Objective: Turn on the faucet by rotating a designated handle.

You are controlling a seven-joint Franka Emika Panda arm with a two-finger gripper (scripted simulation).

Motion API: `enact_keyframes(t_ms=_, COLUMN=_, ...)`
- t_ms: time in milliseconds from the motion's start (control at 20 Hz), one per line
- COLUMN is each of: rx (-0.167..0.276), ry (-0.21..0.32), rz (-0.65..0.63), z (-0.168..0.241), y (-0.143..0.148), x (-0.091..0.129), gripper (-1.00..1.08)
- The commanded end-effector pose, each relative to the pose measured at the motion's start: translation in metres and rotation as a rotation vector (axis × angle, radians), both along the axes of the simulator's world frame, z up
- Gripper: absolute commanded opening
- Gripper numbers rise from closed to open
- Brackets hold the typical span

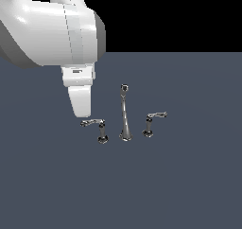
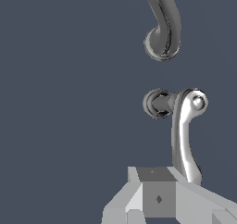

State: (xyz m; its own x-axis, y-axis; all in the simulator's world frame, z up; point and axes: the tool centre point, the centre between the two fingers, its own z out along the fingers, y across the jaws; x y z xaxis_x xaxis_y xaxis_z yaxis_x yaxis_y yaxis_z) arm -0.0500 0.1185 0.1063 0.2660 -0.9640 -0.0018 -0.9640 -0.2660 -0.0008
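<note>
The faucet stands on the dark floor, with a tall tapered spout (image 1: pixel 124 117) and dark round tip between two lever handles. The handle (image 1: pixel 92 123) with the longer arm is on the exterior view's left, on a post with a dark base (image 1: pixel 102 139). The shorter twin lever (image 1: pixel 156 115) is on the right. My gripper (image 1: pixel 81 110) hangs just above the free end of the longer lever, with no gap between its fingers and nothing held. In the wrist view the handle (image 2: pixel 184 135) ends right at my gripper (image 2: pixel 157 183); whether they touch is unclear. The spout's base (image 2: pixel 162 31) shows beyond.
The faucet rests on a flat dark grey-blue floor (image 1: pixel 189 185). My white arm (image 1: pixel 52 29) fills the upper left of the exterior view. Nothing else stands near the faucet.
</note>
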Motion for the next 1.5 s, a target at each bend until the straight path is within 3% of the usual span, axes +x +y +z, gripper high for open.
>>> enact_keyframes(t_ms=0, rx=-0.002, ry=0.000, rz=-0.029, z=-0.008, y=-0.002, x=0.006, gripper=-1.00)
enact_keyframes(t_ms=650, rx=-0.004, ry=0.001, rz=-0.075, z=-0.021, y=-0.005, x=0.015, gripper=-1.00)
enact_keyframes(t_ms=1250, rx=-0.002, ry=0.000, rz=-0.078, z=-0.021, y=0.006, x=-0.028, gripper=-1.00)
enact_keyframes(t_ms=1450, rx=0.003, ry=-0.005, rz=-0.075, z=-0.021, y=0.005, x=-0.028, gripper=-1.00)
